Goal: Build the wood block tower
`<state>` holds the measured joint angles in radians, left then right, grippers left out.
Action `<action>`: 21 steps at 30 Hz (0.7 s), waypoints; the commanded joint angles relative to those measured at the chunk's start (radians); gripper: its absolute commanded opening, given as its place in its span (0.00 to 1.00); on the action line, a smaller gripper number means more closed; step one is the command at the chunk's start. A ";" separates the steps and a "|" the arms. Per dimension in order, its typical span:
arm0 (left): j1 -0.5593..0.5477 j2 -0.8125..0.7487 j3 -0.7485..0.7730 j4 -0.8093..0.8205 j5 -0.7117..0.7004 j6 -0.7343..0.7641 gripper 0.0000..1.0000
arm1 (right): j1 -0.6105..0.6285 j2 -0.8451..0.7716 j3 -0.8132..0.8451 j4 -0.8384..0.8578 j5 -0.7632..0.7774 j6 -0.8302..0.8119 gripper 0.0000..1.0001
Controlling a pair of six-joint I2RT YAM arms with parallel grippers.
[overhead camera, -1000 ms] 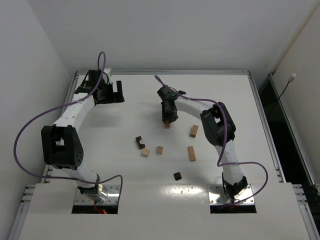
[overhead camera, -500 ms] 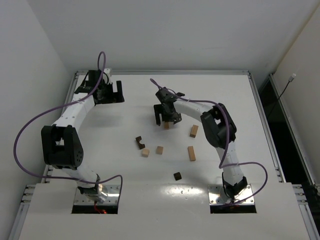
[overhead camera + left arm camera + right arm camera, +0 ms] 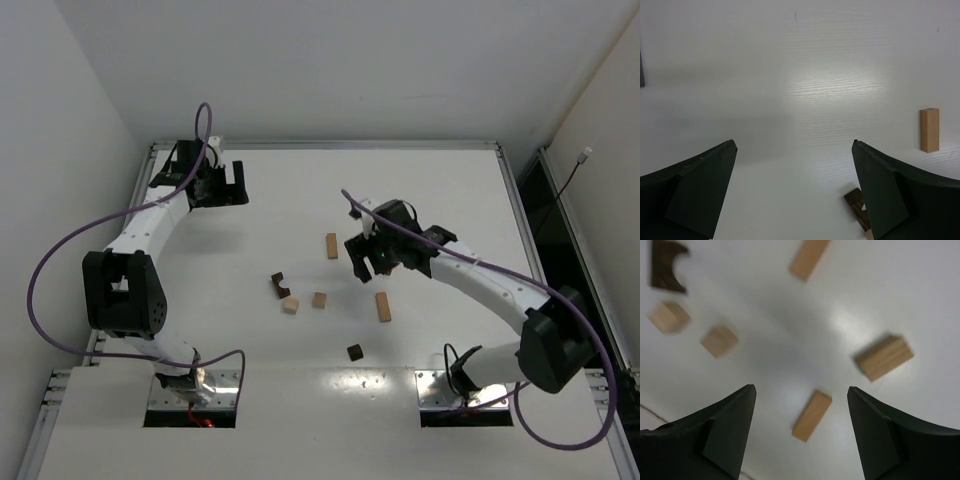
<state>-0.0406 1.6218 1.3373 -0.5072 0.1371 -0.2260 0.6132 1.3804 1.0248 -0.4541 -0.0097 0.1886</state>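
No wood block tower is in view; the blocks sit singly on the white table. One tan block (image 3: 331, 245) stands alone mid-table. Toward the front are a dark notched block (image 3: 280, 285), two tan cubes (image 3: 290, 305) (image 3: 319, 299), a tan cuboid (image 3: 383, 306) and a dark cube (image 3: 354, 351). My right gripper (image 3: 375, 262) hovers open to the right of the lone block; its wrist view shows my right gripper (image 3: 801, 388) empty above a tan cuboid (image 3: 812, 415). My left gripper (image 3: 225, 185) stands open and empty at the far left, seen also as my left gripper (image 3: 794, 143).
A metal rail (image 3: 320, 145) frames the table's far edge, with white walls close behind and to the left. The left wrist view shows a tan cuboid (image 3: 929, 130) and a dark block (image 3: 858, 202) partly behind the right finger.
My right gripper opened, let go of the tan block mid-table, and swung away to the right and nearer the front. The left arm has not moved.
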 commanded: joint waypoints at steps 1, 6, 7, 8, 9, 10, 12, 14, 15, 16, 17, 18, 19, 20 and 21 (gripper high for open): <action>-0.007 -0.019 0.020 0.007 -0.016 -0.007 1.00 | -0.019 0.017 -0.126 -0.052 -0.038 -0.025 0.70; -0.007 -0.028 0.040 -0.002 -0.047 -0.016 1.00 | -0.049 -0.023 -0.195 -0.077 -0.035 0.080 0.67; -0.007 -0.037 0.040 -0.002 -0.047 -0.016 1.00 | -0.049 -0.038 -0.215 -0.077 -0.035 0.095 0.67; -0.007 -0.037 0.040 -0.002 -0.057 -0.016 1.00 | -0.049 -0.055 -0.238 -0.060 -0.035 0.109 0.67; -0.016 -0.037 0.040 -0.002 -0.066 -0.016 1.00 | -0.059 -0.087 -0.288 -0.035 -0.055 0.109 0.65; -0.016 -0.037 0.040 -0.002 -0.067 -0.016 1.00 | -0.070 -0.101 -0.314 -0.023 -0.065 0.121 0.64; -0.025 -0.037 0.040 -0.002 -0.077 -0.016 1.00 | -0.093 -0.127 -0.363 -0.005 -0.123 0.135 0.64; -0.025 -0.037 0.040 -0.002 -0.077 -0.016 1.00 | -0.116 -0.127 -0.373 0.005 -0.136 0.144 0.60; -0.025 -0.037 0.040 -0.002 -0.077 -0.016 1.00 | -0.127 -0.127 -0.385 0.005 -0.151 0.144 0.57; -0.025 -0.037 0.040 -0.002 -0.077 -0.016 1.00 | -0.148 -0.109 -0.385 0.005 -0.162 0.144 0.57; -0.025 -0.037 0.040 -0.002 -0.077 -0.016 1.00 | -0.148 -0.084 -0.385 0.005 -0.162 0.144 0.57; -0.034 -0.027 0.040 -0.002 -0.077 -0.016 1.00 | -0.158 -0.070 -0.385 0.005 -0.176 0.144 0.57; -0.035 -0.027 0.051 -0.002 -0.086 -0.016 1.00 | -0.158 -0.057 -0.376 0.005 -0.188 0.144 0.57; -0.035 -0.027 0.051 -0.002 -0.087 -0.016 1.00 | -0.158 -0.043 -0.367 0.005 -0.200 0.144 0.57; -0.035 -0.027 0.051 -0.002 -0.087 -0.016 1.00 | -0.158 -0.017 -0.367 0.005 -0.200 0.135 0.57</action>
<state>-0.0647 1.6215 1.3415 -0.5163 0.0635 -0.2268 0.4580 1.3216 0.6376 -0.4923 -0.1535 0.3141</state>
